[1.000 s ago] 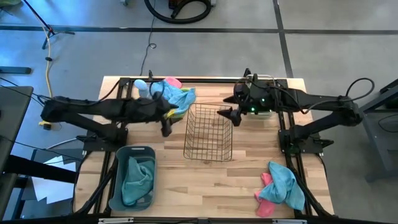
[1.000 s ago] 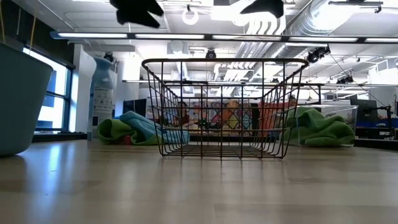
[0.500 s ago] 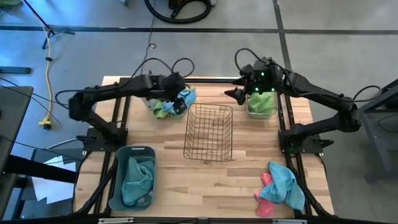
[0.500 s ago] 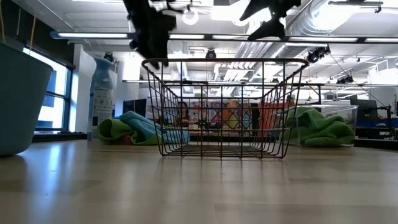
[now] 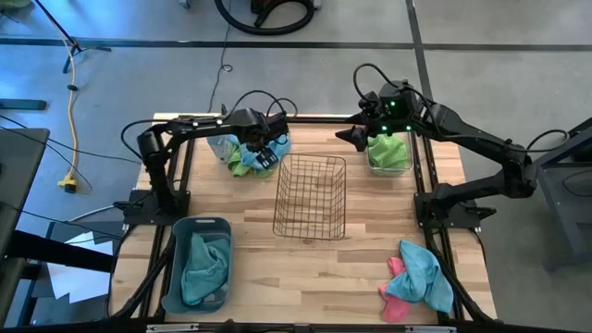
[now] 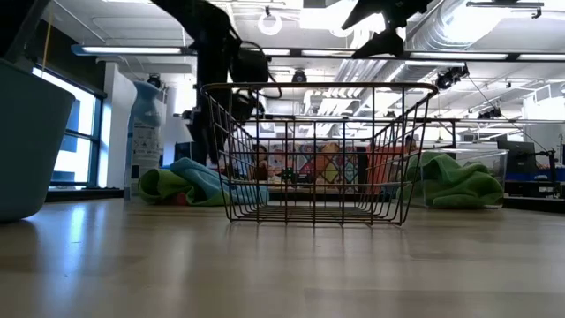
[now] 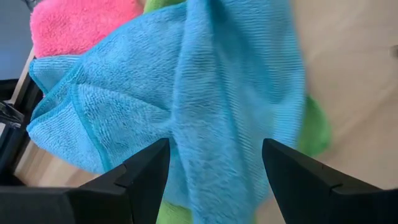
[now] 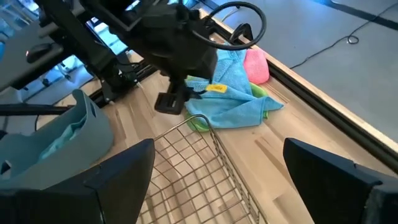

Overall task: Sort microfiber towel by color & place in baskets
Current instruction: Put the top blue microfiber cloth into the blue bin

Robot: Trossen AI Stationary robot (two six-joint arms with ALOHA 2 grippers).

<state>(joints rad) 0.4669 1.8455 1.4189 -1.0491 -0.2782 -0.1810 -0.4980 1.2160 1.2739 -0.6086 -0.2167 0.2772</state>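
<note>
A pile of blue, green and pink towels (image 5: 277, 144) (image 6: 190, 183) lies by the far edge, left of the wire mesh basket (image 5: 310, 196). My left gripper (image 5: 263, 154) (image 7: 214, 177) is down at this pile, open, with a finger on each side of a fold of the blue towel (image 7: 205, 106). The pink towel (image 7: 81, 25) and the green towel (image 7: 314, 124) lie beside the blue one. My right gripper (image 5: 350, 137) (image 8: 227, 186) hangs open and high by the clear bin (image 5: 388, 157), which holds a green towel. The grey-blue tub (image 5: 176, 268) holds a teal towel. My left gripper comes at the blue towel's raised fold (image 7: 217, 143) from above, with its open fingers (image 7: 143, 171) standing on either side of it. Whether the fingers touch the cloth cannot be told. The towel lies slack on the pile.
A second heap of blue and pink towels (image 5: 418, 276) lies at the near right corner. A pale blue spray bottle (image 6: 146, 132) stands just left of the far pile. Bare wood lies between the tub and the near right heap, in front of the wire basket.
My left gripper has swung from beside the wire basket's left side toward the far edge and has come down onto the towel pile. My right gripper has moved from the basket's far right corner toward the far edge, next to the clear bin.
</note>
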